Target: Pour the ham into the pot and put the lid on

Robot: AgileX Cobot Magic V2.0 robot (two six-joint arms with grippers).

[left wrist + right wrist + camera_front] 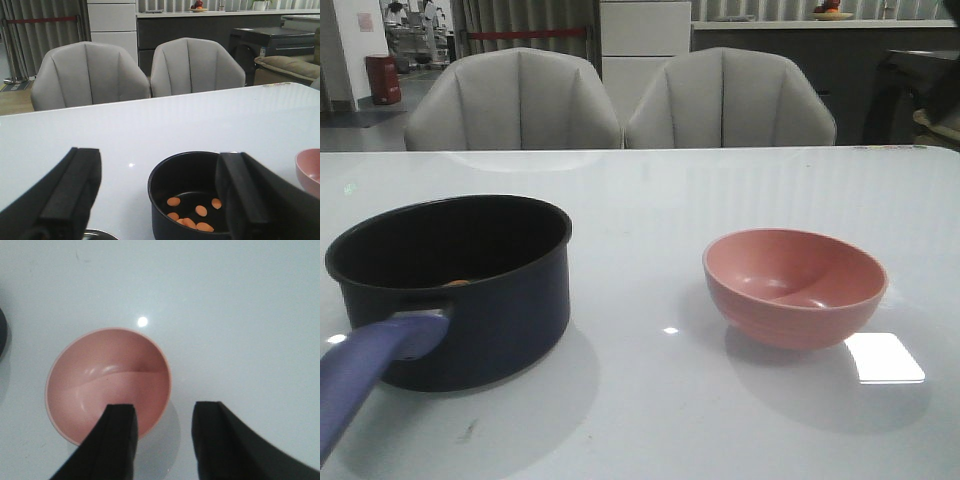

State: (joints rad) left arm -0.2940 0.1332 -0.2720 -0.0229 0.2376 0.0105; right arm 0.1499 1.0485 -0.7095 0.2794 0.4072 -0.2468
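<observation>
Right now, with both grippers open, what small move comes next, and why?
Probably lower the left gripper toward the lid, whose rim seems to show below it. The ham lies in the pot, the bowl is empty, and the pot is uncovered.

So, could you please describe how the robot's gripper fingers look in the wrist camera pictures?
Both grippers have matte black fingers. The left gripper's fingers are broad, flat-faced blocks with squared ends. The right gripper's fingers are also squared, widening toward the base. No cables or markings show.
</observation>
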